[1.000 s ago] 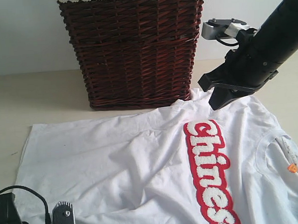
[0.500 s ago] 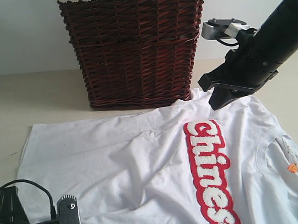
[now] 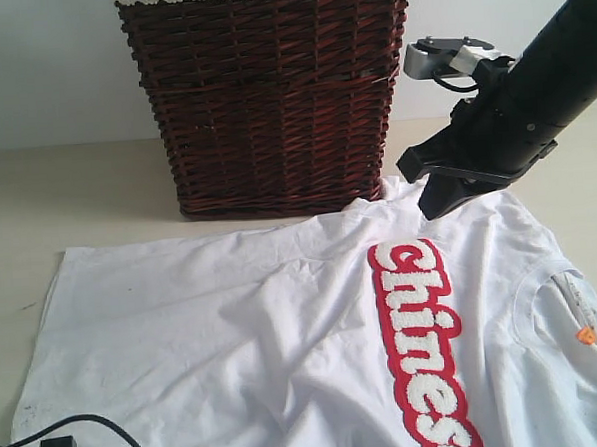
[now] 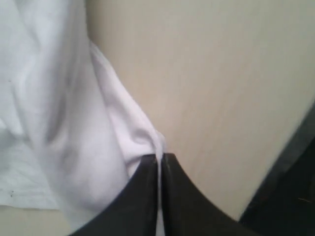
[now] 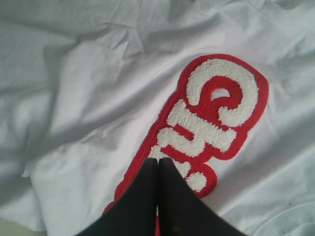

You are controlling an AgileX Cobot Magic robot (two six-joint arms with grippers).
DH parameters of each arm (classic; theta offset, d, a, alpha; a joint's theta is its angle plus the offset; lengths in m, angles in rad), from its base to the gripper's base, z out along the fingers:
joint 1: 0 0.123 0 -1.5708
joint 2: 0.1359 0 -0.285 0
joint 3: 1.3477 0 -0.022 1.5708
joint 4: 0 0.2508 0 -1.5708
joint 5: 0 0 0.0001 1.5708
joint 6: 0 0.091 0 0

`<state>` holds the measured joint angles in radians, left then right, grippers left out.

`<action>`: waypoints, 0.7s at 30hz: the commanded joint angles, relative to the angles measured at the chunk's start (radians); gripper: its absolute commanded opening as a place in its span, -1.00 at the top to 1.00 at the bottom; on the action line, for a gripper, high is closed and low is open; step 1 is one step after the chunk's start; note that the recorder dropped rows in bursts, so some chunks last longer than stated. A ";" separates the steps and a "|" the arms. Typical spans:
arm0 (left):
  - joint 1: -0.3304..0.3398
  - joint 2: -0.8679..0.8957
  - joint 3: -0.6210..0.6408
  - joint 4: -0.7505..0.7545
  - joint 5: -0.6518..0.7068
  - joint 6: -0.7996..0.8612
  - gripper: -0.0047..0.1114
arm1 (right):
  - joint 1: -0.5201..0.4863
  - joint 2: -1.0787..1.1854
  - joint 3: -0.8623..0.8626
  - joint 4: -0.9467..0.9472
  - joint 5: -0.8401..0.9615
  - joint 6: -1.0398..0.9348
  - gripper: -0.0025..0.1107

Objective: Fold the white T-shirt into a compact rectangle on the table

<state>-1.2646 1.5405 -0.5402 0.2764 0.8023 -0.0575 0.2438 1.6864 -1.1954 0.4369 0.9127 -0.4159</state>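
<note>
shirt: the white T-shirt (image 3: 234, 327) lies spread on the table (image 3: 77, 195), between the wicker basket (image 3: 272, 105) toward the far edge and the near edge, with the red-outlined lettering (image 3: 420, 337) facing up.
left gripper (image 4: 158, 164): pressed together, pinching a fold of the shirt's edge, by the near edge.
right gripper (image 5: 157, 167): pressed together, holding nothing, above the lettering.

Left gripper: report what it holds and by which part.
The left gripper holds the T-shirt, its edge pinched between shut jaws.

Exterior view low, facing wicker basket (image 3: 272, 105) across table (image 3: 76, 185); wrist views close over white T-shirt (image 3: 234, 327), shared by all
</note>
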 commanded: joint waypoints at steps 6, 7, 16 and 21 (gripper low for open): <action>-0.055 -0.173 -0.005 -0.100 0.074 0.070 0.92 | 0.000 -0.010 0.003 0.000 -0.009 -0.008 0.96; -0.055 -0.191 -0.005 -0.134 0.078 0.090 0.92 | 0.000 -0.010 0.003 0.000 -0.009 -0.008 0.96; -0.055 -0.287 -0.005 -0.494 0.197 0.380 0.92 | 0.000 -0.010 0.003 -0.002 -0.013 -0.012 0.96; -0.055 -0.289 -0.005 -0.470 0.240 0.390 0.92 | 0.000 -0.010 0.003 -0.002 -0.013 -0.012 0.96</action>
<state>-1.3138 1.2595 -0.5402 -0.1916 1.0156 0.3217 0.2438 1.6864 -1.1954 0.4369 0.9087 -0.4178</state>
